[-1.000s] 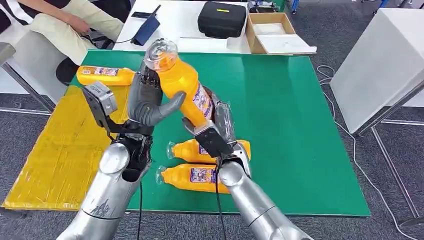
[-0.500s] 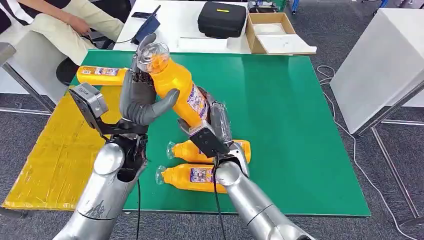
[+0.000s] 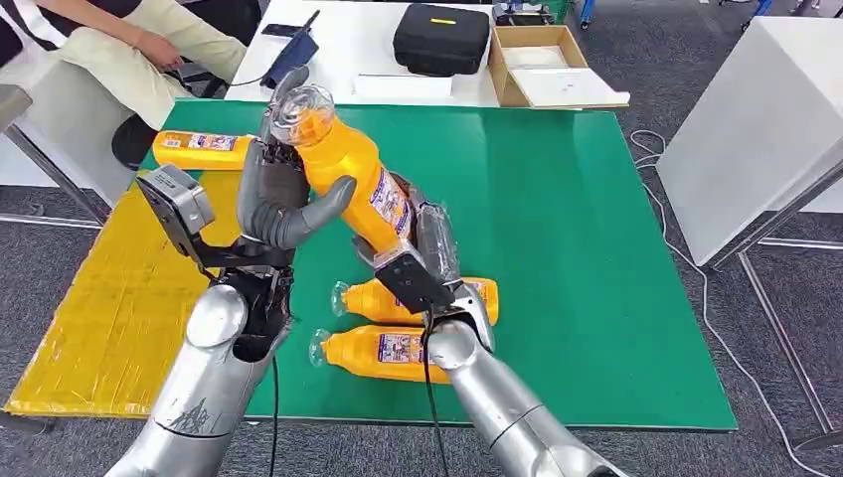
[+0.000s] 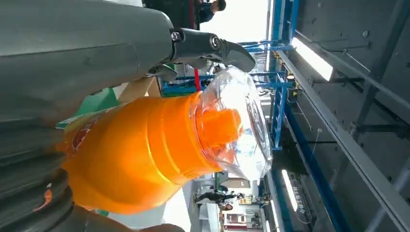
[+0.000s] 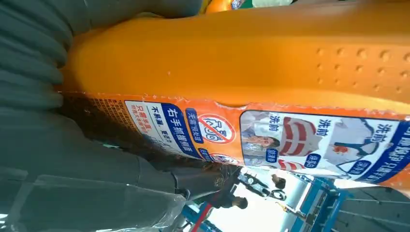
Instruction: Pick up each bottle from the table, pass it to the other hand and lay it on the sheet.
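Here the bottle (image 3: 350,169) is held up in the air over the green counter (image 3: 587,258), tilted, clear cap end up and toward the left. Both hands are on it at once. Left hand (image 3: 283,204) is open around the upper body just under the neck, thumb (image 3: 323,204) curled across the front, dark fingers behind. Right hand (image 3: 422,248) grips the lower, labelled part from the right; fingers closed round it. Left wrist view: the orange shoulder and clear cap (image 4: 239,128) sit by the straight grey fingers. Right wrist view: the label (image 5: 270,133) and orange body pressed into the grey palm.

Under the arms two more bottles lie on their sides on the counter: near bottle (image 3: 373,348) and, just behind it, second bottle (image 3: 378,298), partly hidden by the right wrist. Caps of both point left. Yellow sheet (image 3: 109,298) lies along the counter's left side. One laid bottle (image 3: 204,149) rests at the sheet's far end, on its side, reaching onto the green.

Behind the counter is a white table (image 3: 368,50) with a black case (image 3: 440,38), an open cardboard box (image 3: 542,65) and a dark blue device (image 3: 290,58). A seated person (image 3: 129,45) is at far left. White panel (image 3: 756,119) stands to the right, cable (image 3: 696,278) on the floor beside it.
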{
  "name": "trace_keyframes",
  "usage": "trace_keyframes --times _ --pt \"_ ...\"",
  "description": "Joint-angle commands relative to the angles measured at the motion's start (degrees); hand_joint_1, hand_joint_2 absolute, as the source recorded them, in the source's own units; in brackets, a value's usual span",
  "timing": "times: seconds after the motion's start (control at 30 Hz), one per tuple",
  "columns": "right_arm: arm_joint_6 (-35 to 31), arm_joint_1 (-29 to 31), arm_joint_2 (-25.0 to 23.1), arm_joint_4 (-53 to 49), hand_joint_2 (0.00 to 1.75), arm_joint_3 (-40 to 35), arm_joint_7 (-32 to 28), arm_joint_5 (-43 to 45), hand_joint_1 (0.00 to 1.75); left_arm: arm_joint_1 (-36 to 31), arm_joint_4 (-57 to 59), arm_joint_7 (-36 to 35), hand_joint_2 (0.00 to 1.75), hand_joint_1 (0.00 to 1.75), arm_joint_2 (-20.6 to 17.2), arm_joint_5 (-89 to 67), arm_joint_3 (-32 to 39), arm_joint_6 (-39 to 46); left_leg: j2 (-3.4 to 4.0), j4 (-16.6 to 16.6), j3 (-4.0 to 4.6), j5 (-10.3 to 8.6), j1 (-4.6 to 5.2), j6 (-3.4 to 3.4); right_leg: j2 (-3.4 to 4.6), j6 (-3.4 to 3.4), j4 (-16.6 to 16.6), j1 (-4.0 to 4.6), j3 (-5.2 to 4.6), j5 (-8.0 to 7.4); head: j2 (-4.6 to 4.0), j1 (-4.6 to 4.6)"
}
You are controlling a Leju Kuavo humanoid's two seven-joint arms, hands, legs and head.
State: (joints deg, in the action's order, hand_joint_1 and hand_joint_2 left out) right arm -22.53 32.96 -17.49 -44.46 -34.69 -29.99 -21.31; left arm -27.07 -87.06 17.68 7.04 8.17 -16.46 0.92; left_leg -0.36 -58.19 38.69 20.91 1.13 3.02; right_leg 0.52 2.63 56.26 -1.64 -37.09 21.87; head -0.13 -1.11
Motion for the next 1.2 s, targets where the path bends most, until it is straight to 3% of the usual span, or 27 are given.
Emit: trace_keyframes --times 0.03,0.07,0.13,0.43,0.47,0.57,1.03,1.07,1.1,1.2 --pt "0.03 3.69 0.67 4.10 1.75 -1.79 0.32 0.61 1.75 -0.93 2.03 -0.04 1.75 0.00 -1.35 -0.19 0.33 -0.02 0.02 0.02 -0.13 0.04 -0.04 -0.14 -0.01 -0.11 -0.04 0.04 0.13 0.03 0.00 0.00" --pt "0.07 3.78 0.68 4.09 1.75 -1.79 0.33 0.60 1.75 -0.96 2.20 -0.05 1.75 0.00 -1.35 -0.25 0.22 -0.07 0.07 0.04 -0.54 0.21 -0.12 -0.37 -0.02 -0.29 -0.10 0.13 0.54 0.16 0.00 0.00" --pt "0.24 4.14 0.64 4.19 1.75 -1.98 0.59 0.41 1.75 -1.39 3.38 -0.12 1.75 0.00 -1.19 -0.52 -0.22 -0.20 0.01 0.01 -0.14 0.05 -0.04 -0.14 -0.03 -0.10 -0.03 0.04 0.14 0.04 0.00 0.00" --pt "0.24 5.44 0.49 4.50 1.75 -1.39 0.81 0.96 1.75 -1.58 6.79 -0.71 1.75 0.00 -0.86 -1.84 -1.95 -0.23 -0.03 0.03 -0.14 0.03 -0.03 -0.14 -0.07 -0.11 -0.04 0.03 0.14 0.04 0.00 0.00" --pt "-0.13 5.58 0.39 4.95 1.75 -1.38 1.64 0.62 1.75 -1.91 9.21 -3.84 1.75 0.00 -0.76 -3.53 -4.44 -2.73 -0.03 0.03 -0.30 0.09 -0.06 -0.23 -0.09 -0.18 -0.05 0.07 0.31 0.10 0.00 0.00" --pt "-0.38 5.60 0.32 5.71 1.75 -1.27 1.41 0.65 1.75 -2.14 14.49 -1.52 1.75 0.00 1.73 -5.62 -7.10 -1.86 -0.20 0.06 -0.31 0.05 -0.06 -0.20 -0.26 -0.16 -0.09 0.06 0.35 0.11 0.00 0.00" --pt "-0.38 6.13 -0.25 6.96 1.75 -1.32 1.59 0.72 1.75 -2.71 16.47 -1.65 1.75 0.00 2.39 -5.39 -7.84 -1.75 -0.01 0.02 -0.13 0.03 -0.02 -0.13 -0.08 -0.09 -0.03 0.03 0.10 0.04 0.00 0.00" --pt "-0.39 6.17 -0.37 7.13 1.75 -1.40 1.61 0.67 1.75 -2.72 16.81 -1.71 1.75 0.00 2.54 -5.19 -7.74 -1.55 -0.03 0.03 -0.57 0.20 -0.10 -0.38 -0.16 -0.28 -0.10 0.12 0.57 0.20 0.00 0.02" --pt "-0.68 6.22 -0.50 7.36 1.75 -1.64 1.61 0.31 1.75 -2.73 17.11 -1.71 1.75 0.00 2.58 -5.11 -7.71 -1.42 -0.04 0.02 -0.20 0.06 -0.04 -0.19 -0.12 -0.13 -0.04 0.06 0.19 0.07 0.00 0.00" --pt "-3.14 6.51 -1.07 8.57 1.75 -3.65 1.97 -2.80 1.75 -2.98 17.99 -1.69 1.75 0.00 2.79 -5.02 -7.70 -1.12 0.02 0.01 -0.25 0.09 -0.04 -0.19 -0.06 -0.15 -0.04 0.05 0.23 0.09 0.00 0.00"
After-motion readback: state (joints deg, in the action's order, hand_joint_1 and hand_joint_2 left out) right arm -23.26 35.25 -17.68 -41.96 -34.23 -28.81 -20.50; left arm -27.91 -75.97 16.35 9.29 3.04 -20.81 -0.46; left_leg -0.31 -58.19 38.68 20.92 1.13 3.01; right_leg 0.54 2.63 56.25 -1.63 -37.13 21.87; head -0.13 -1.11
